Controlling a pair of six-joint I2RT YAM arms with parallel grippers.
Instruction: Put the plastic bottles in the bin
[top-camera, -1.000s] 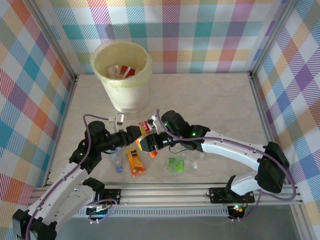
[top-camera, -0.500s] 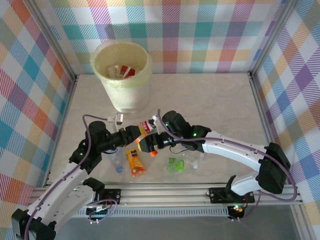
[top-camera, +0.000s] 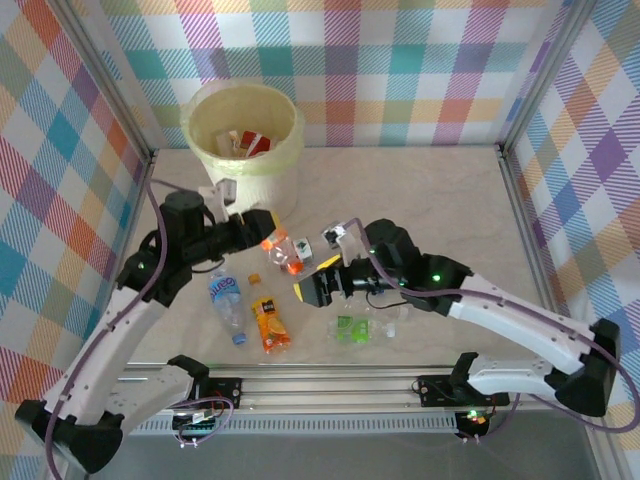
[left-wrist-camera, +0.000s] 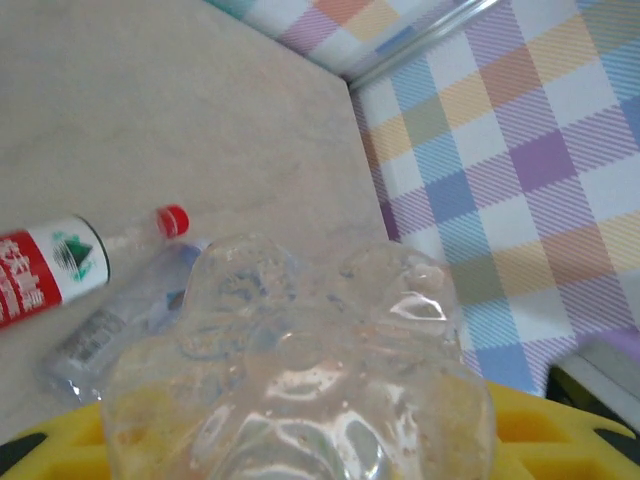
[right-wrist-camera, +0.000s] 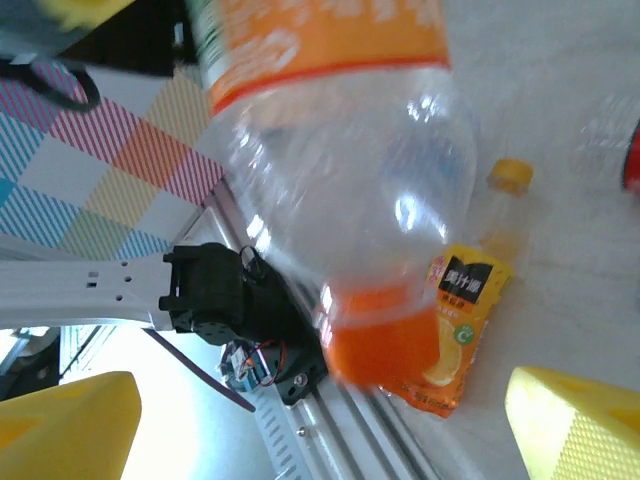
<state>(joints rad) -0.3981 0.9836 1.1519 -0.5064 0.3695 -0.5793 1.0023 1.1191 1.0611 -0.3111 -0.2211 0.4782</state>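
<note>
My left gripper (top-camera: 262, 237) is shut on a clear plastic bottle (top-camera: 273, 244) with an orange label and cap, held above the table a little in front of the bin (top-camera: 245, 190). In the left wrist view the bottle's clear base (left-wrist-camera: 300, 360) sits between the yellow fingers (left-wrist-camera: 545, 425). My right gripper (top-camera: 318, 286) stands open just right of it. Its yellow fingertips (right-wrist-camera: 575, 430) are wide apart, and the held bottle (right-wrist-camera: 350, 160) hangs blurred between them without touching. The pale-yellow bin holds bottles (top-camera: 256, 144).
On the table lie a blue-labelled bottle (top-camera: 226, 297), an orange juice bottle (top-camera: 269, 322) and a green-labelled bottle (top-camera: 352, 328). A red-labelled bottle with a red cap (left-wrist-camera: 45, 275) and a clear one (left-wrist-camera: 125, 315) lie beside each other. Plaid walls enclose the table.
The right gripper opened, let go of the orange-labelled bottle and drew back to the right. The left gripper closed on it and carried it up and back toward the bin.
</note>
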